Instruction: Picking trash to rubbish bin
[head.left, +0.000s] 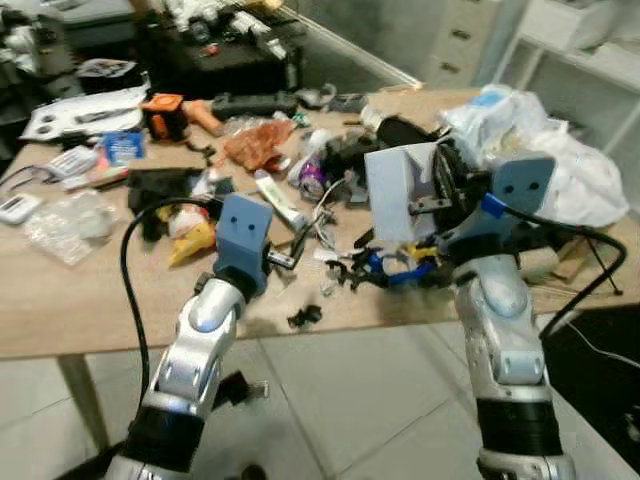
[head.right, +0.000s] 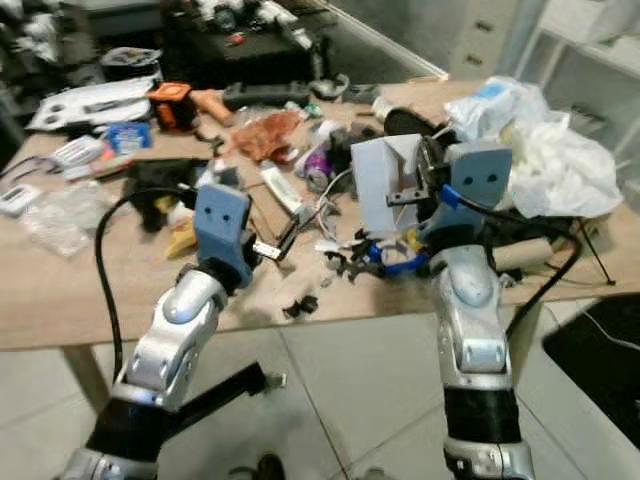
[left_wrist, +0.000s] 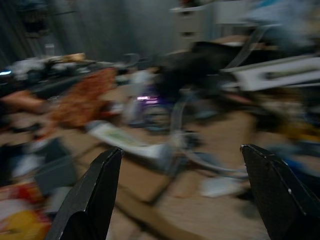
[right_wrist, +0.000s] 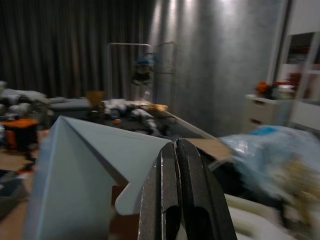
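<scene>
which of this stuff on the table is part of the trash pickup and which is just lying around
Part of the job:
- white box, pinched by the right end effector
- left end effector, open above the clutter
- orange wrapper
- white plastic bags

Just lying about:
- orange power tool
- calculator
- black cases at the table's far edge

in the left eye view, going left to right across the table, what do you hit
clear plastic bag → blue packet → orange tool → yellow wrapper → orange crumpled wrapper → white folded box held by the right gripper → white plastic bags
</scene>
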